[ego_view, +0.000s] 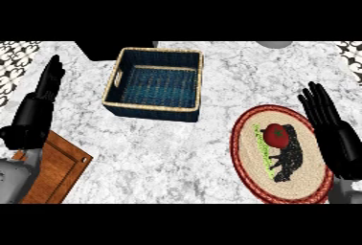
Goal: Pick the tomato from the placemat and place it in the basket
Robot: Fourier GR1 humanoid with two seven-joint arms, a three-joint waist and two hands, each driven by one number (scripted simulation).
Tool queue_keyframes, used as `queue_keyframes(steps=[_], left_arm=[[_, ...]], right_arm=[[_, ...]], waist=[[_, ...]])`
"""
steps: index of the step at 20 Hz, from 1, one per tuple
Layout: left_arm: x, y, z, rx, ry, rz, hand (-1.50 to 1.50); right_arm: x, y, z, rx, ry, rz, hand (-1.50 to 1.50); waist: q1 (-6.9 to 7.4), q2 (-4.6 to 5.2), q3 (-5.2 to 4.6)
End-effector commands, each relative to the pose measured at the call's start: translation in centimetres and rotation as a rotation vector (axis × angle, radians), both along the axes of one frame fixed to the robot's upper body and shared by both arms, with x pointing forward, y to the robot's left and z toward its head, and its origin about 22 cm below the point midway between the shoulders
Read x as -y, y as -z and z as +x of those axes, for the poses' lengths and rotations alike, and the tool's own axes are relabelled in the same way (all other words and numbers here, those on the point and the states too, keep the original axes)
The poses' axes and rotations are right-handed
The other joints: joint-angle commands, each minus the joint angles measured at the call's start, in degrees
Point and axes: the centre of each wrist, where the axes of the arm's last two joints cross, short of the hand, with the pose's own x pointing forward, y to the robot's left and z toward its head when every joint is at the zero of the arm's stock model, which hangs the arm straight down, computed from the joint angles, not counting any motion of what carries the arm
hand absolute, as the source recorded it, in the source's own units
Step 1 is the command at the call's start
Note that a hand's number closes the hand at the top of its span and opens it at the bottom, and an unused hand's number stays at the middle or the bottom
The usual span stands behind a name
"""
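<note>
Tomato, round and red with a green stalk end, sits on the round woven placemat with the red rim, in its upper half, touching the top of a black animal figure printed on the mat. I can read no writing or labels anywhere. I note the rectangular woven basket with dark blue walls and a pale straw rim standing well apart from the mat, up and to the left on the white marbled worktop; I see nothing inside it but its blue woven floor. My right hand lies at the mat's right edge, fingers straight and spread, holding nothing, just beside the tomato but not touching it. My left hand rests at the left edge, fingers straight, holding nothing. A brown wooden board lies at the lower left under my left forearm.
</note>
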Motion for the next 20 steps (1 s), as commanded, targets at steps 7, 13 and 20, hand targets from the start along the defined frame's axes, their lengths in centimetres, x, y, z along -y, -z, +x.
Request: queue_keyframes(steps=[7,13,20], left_arm=[[4.1,3.9,-2.8,-0.149,-0.005,-0.361,0.0],[6.3,4.5,-3.1,-0.16,0.04,-0.384,0.0],[5.2,4.4,-3.4,-0.146,-0.001,-0.38,0.0]], right_arm=[[1.0,-0.3,-3.0,0.095,0.459,-0.304,1.5],[-8.4,3.0,0.3,0.024,0.813,-0.208,-1.5],[-4.1,6.6,-1.4,-0.236,1.171,-0.45,-1.5]], waist=[[0.83,-0.53,-3.71],[2.67,0.32,-3.45],[0.98,-0.03,-4.16]])
